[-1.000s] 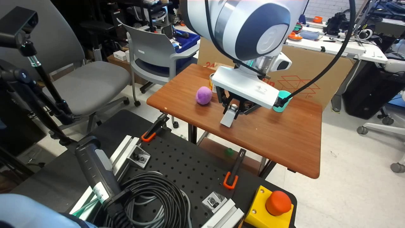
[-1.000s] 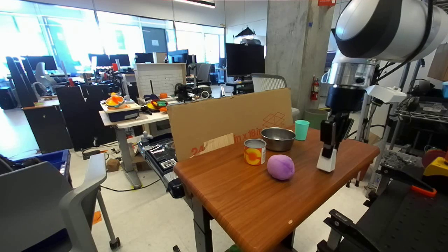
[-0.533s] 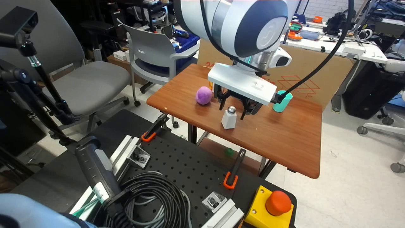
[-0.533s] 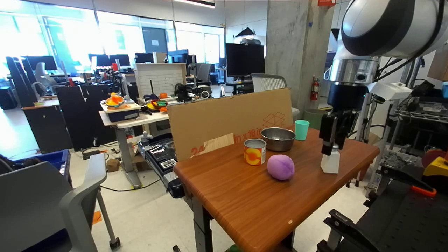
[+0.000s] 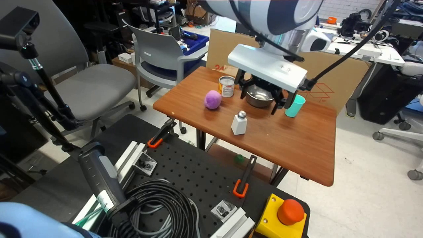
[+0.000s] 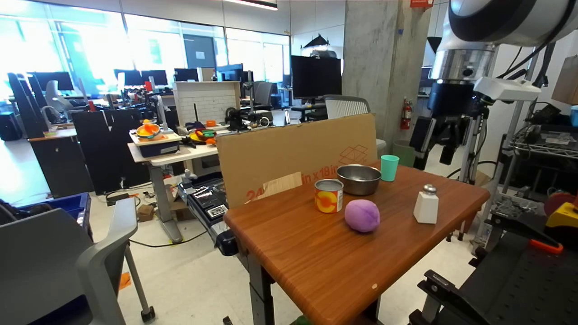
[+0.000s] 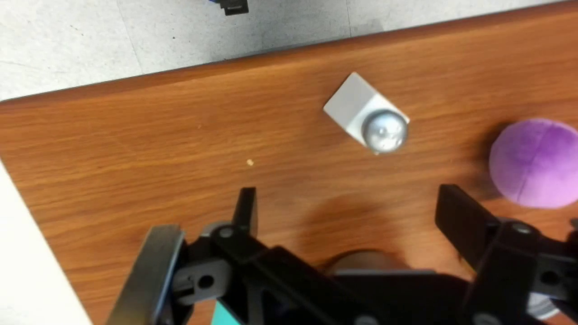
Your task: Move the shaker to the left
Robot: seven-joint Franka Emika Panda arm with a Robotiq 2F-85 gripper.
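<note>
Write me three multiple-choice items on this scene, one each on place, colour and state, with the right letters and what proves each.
1. In the wrist view, where does the ball lie from the shaker?
A. To its left
B. On top of it
C. To its right

2. What colour is the cup?
A. Teal
B. Red
C. Black

3. How is the claw?
A. Shut on the shaker
B. Open, holding nothing
C. Shut on the cup

1: C, since the ball shows nearer the right picture edge.
2: A, as both exterior views show.
3: B, since its jaws stand wide apart, nothing gripped between them.
</note>
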